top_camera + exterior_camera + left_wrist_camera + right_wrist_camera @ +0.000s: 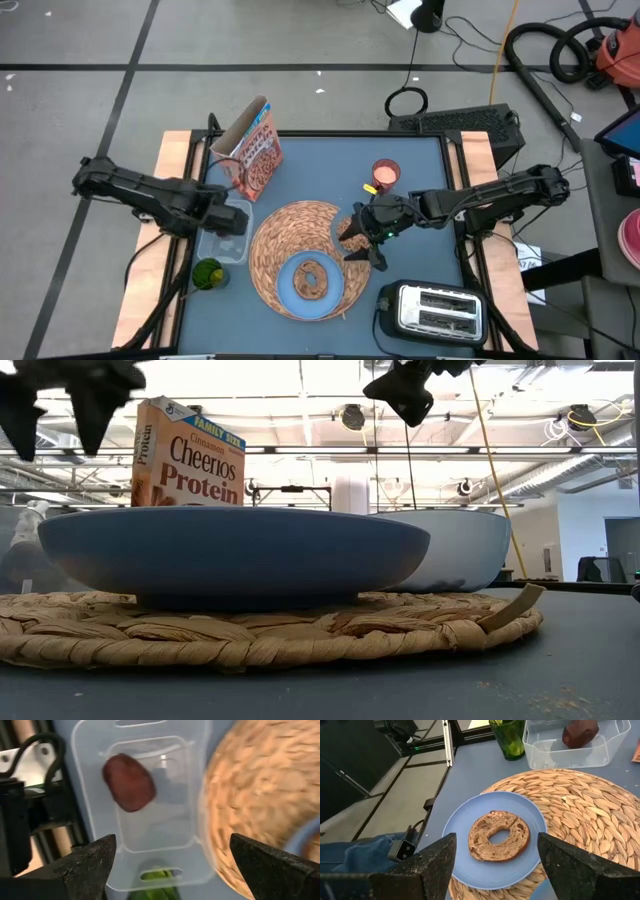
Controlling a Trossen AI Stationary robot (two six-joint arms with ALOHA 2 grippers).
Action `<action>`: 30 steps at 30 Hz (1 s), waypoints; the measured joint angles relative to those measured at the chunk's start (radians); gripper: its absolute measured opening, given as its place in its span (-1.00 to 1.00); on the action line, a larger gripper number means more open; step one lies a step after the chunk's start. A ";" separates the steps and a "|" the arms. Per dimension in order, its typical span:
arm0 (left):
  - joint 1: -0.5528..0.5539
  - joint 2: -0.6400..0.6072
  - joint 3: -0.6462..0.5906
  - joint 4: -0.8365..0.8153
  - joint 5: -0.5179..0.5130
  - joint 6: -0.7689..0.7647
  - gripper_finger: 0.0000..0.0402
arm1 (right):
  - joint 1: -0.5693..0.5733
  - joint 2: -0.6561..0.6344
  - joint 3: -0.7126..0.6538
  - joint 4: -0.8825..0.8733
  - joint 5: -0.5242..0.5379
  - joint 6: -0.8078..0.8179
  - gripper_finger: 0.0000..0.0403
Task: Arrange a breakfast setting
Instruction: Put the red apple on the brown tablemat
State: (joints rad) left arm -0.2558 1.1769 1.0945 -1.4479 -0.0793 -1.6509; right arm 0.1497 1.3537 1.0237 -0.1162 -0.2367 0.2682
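A round straw placemat (290,235) lies mid-table. On its near part sits a light-blue plate (470,865) with the brown ring-shaped bread (499,836) on it. A pale bowl (455,550) stands on the mat behind the plate. The cereal box (252,152) stands upright at the far left. My left gripper (177,865) is open above a clear tub (150,815) that holds the dark-red item (129,782). My right gripper (495,865) is open in the air above the mat's right side, by the plate. The spoon is not in view.
A green cup (208,273) stands near the tub at the left. A reddish glass (385,175) stands at the far right. The chrome-and-black toaster (430,310) sits at the near right corner.
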 joint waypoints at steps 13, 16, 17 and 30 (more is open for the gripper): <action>0.000 0.068 -0.193 0.068 -0.015 -0.111 0.97 | 0.000 0.000 0.000 0.002 0.000 -0.042 0.34; 0.000 0.067 -0.226 0.108 -0.020 -0.134 0.97 | 0.000 0.000 0.000 0.012 0.000 -0.046 0.34; 0.000 0.067 -0.236 0.123 -0.020 -0.140 0.97 | 0.000 0.000 0.000 0.017 0.000 -0.046 0.34; 0.000 0.067 -0.341 0.233 -0.024 -0.219 0.96 | 0.000 0.000 0.000 0.038 0.000 -0.053 0.34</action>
State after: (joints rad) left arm -0.2558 1.2442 0.7530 -1.2150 -0.1033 -1.8695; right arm 0.1497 1.3537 1.0241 -0.0780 -0.2371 0.2150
